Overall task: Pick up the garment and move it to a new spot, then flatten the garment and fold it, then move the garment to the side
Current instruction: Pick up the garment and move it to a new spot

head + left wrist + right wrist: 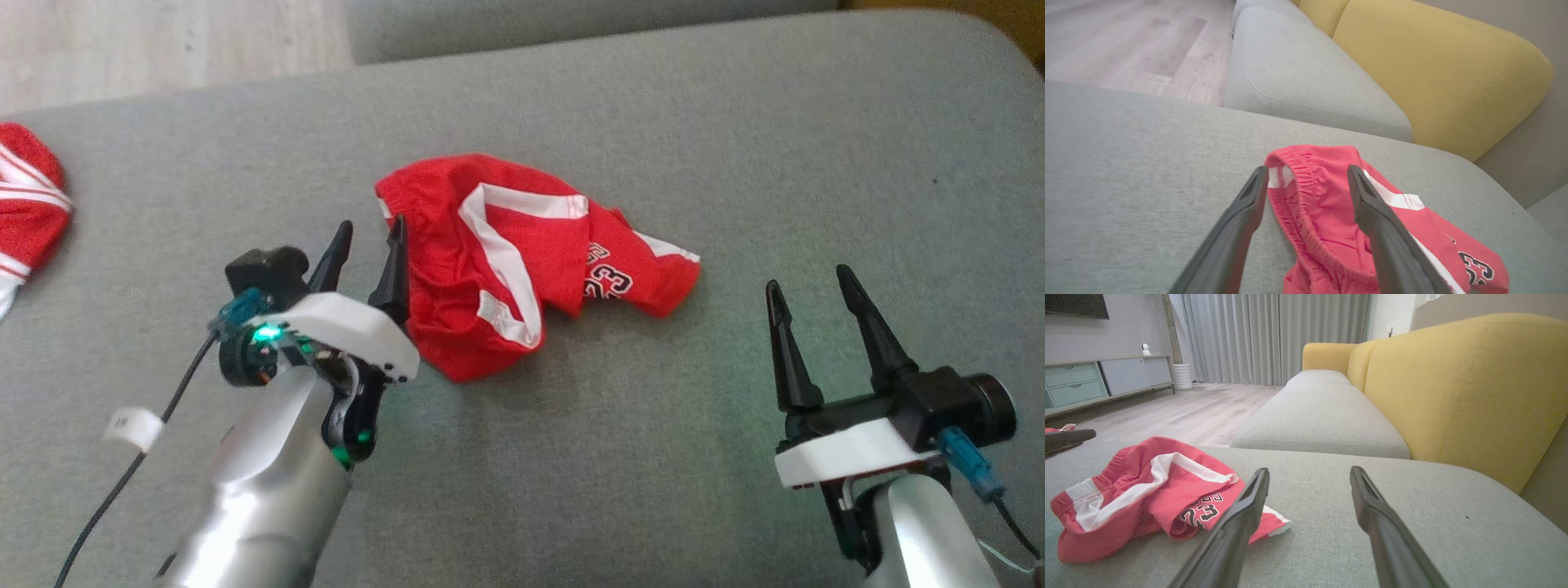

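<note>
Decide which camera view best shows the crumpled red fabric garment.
Head view: nearly the whole crumpled red fabric garment, from above. Left wrist view crops it behind left pincer fingers; right wrist view shows it low, side-on.

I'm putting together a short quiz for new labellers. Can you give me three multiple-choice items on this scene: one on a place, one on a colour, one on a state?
1. Where do the shorts lie?
A. on the grey cushion
B. on the wooden floor
C. on the yellow backrest

2. What colour are the stripes on the shorts?
A. blue
B. white
C. green

3. How is the left gripper?
A. shut on the shorts
B. open
C. shut on nothing

Answers:
1 A: the shorts rest crumpled on the grey cushion.
2 B: white bands cross the red cloth.
3 B: its two fingers stand wide apart, not clamped on the cloth.
</note>
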Motion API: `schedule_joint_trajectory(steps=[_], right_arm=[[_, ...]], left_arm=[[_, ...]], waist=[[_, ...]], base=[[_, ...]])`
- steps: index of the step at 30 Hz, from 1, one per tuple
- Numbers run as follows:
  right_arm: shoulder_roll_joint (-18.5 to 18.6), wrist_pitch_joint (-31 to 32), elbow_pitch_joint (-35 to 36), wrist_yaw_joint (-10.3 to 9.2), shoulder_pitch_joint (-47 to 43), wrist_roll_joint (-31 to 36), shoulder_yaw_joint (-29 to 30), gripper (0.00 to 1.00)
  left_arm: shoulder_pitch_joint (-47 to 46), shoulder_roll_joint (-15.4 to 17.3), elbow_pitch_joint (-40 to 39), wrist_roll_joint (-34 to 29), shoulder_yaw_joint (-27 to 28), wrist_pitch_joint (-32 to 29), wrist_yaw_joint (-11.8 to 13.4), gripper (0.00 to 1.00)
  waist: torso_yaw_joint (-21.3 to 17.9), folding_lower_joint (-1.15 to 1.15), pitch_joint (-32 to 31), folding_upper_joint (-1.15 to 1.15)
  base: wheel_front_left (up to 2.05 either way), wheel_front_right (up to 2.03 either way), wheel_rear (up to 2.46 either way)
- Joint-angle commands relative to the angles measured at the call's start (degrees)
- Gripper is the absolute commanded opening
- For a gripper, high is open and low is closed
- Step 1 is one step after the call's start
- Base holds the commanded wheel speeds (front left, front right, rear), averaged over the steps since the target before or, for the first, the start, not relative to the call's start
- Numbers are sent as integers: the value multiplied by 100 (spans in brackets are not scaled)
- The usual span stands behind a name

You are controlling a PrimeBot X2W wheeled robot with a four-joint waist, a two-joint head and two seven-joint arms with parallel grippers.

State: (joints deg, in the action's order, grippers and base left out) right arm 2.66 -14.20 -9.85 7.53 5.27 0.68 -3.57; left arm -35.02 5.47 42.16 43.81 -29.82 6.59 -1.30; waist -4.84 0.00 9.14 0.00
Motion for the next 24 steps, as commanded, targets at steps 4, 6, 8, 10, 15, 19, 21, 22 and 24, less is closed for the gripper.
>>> schedule_joint_trajectory(steps=[4,6,8,10,15,19,21,22,24], right_arm=[[21,-14,149,-4,-11,57,-67,100],[21,3,145,-4,-83,59,-52,100],[21,20,147,-4,-165,58,-31,100],[21,35,148,-4,-257,56,-14,100],[21,68,179,-4,-534,8,17,100],[21,66,191,-4,-748,-53,79,100],[21,62,189,-4,-830,-81,92,100],[21,58,178,-4,-895,-106,101,100],[21,52,161,-4,-936,-133,100,100]], left_arm=[[253,308,-355,-113,110,324,55,100],[516,396,-501,-145,110,431,120,100],[813,485,-682,-179,110,514,207,100],[1128,580,-898,-232,113,598,314,100],[1996,807,-1511,-334,159,724,629,100],[2626,946,-1997,-384,249,782,858,100],[2892,989,-2206,-385,319,798,972,100],[3115,1009,-2425,-408,353,808,1082,100],[3294,1033,-2630,-452,350,812,1188,100]], waist=[[240,0,-388,0],[293,0,-520,0],[337,0,-637,0],[370,0,-753,0],[403,0,-974,0],[421,0,-1055,0],[421,0,-1079,0],[424,0,-1095,0],[431,0,-1098,0]], base=[[0,0,0],[0,0,0],[0,0,0],[0,0,0],[0,0,0],[0,0,0],[0,0,0],[0,0,0],[0,0,0]])
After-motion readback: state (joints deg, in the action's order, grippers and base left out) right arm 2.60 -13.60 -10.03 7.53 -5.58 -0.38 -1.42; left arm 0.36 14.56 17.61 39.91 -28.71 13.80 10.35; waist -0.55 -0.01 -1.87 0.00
